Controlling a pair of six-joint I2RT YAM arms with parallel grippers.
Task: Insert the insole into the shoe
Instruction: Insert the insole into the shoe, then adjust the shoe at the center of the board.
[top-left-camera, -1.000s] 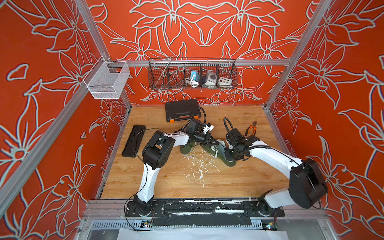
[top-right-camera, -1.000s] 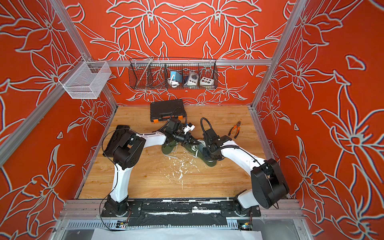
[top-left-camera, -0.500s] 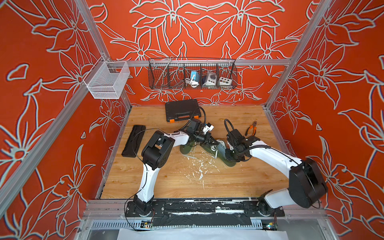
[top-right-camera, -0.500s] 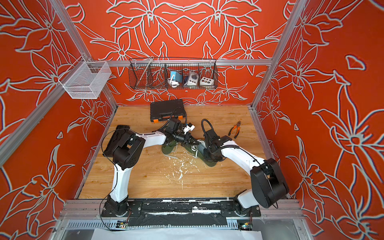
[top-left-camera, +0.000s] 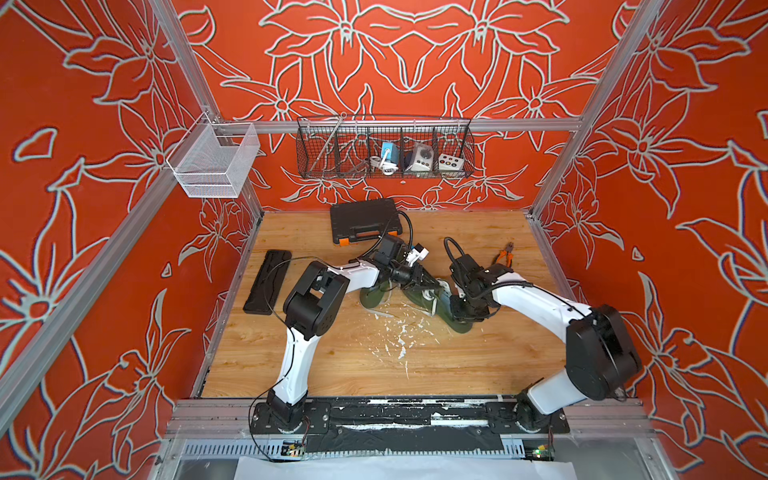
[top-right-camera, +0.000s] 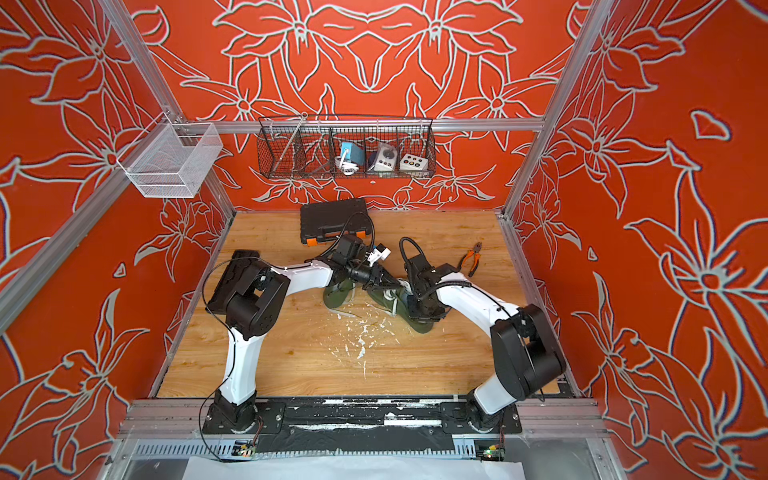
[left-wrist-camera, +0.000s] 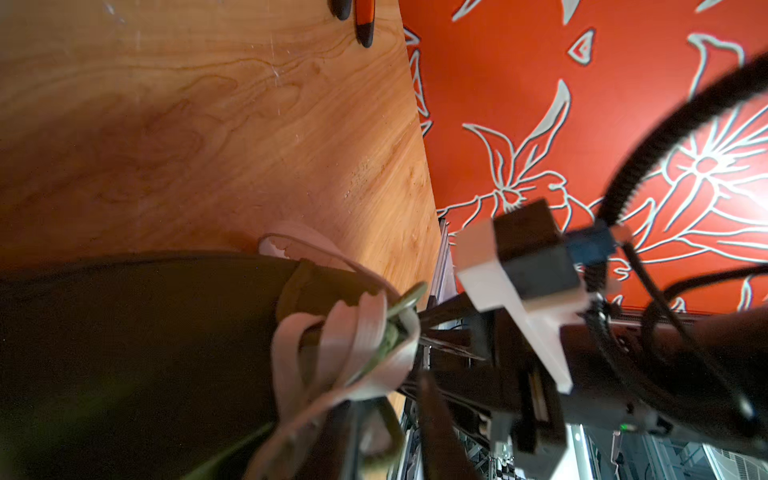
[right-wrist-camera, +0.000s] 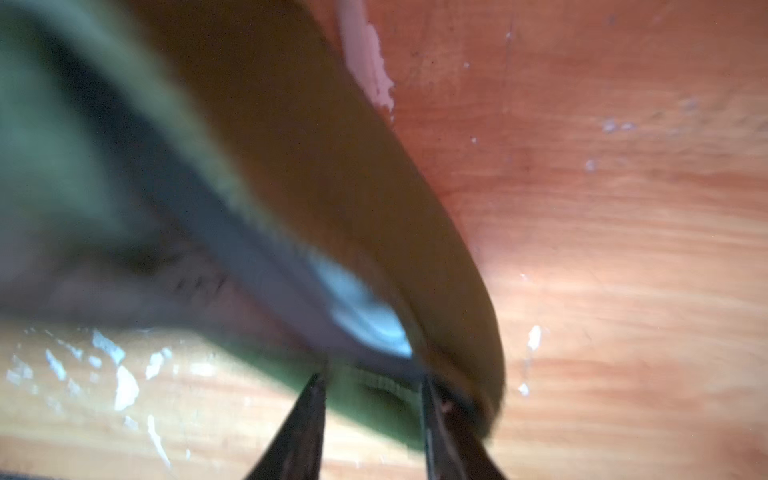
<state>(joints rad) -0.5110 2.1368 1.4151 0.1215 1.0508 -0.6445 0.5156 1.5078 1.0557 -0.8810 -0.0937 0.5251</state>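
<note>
Insole looks thin, soft and bendy, and sits inside green shoe; best pinched at heel edge. Right gripper jaws parted astride shoe heel. Left gripper by laces: can't tell.

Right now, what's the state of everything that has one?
shoe: upright on table, laces loose
insole: in the shoe at the heel, seating blurred
right hand: open, fingers astride heel rim
left hand: at laces, open or shut unclear
second shoe: upright on table
tool case: closed
</note>
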